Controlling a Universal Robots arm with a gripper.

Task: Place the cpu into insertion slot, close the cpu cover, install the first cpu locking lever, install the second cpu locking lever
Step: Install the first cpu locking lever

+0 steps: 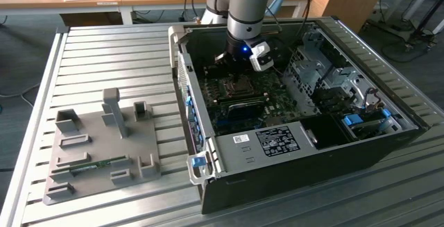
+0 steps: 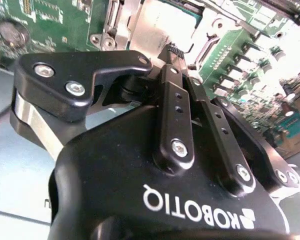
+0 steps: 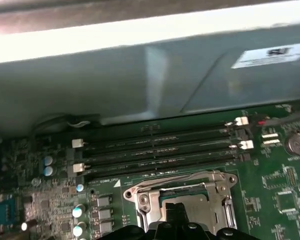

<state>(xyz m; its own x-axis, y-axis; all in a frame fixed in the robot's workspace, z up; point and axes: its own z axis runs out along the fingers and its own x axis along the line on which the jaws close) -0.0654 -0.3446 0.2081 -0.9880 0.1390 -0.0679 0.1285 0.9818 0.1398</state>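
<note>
Cpu (image 2: 157,30) work looks well under way. In the second wrist view its silvery top shows through the window of the cpu cover (image 2: 121,25), so the chip seems to be seated in its slot. The cover appears to lie flat around it rather than stand up on its hinge.

The gripper (image 2: 174,52) hangs just above the cover, inside the open computer case (image 1: 277,170) on the bench (image 1: 104,55). Its fingers (image 2: 176,100) are clenched tip to tip, and I can make out nothing between them.

A thin bent metal rod (image 2: 205,47) just beside the cover may be a locking lever. Whether either lever is hooked down cannot be told, so I judge that the two lever steps may remain.

In the first wrist view, the memory slots (image 3: 155,150) lie near the cover on the green motherboard (image 3: 285,200).
</note>
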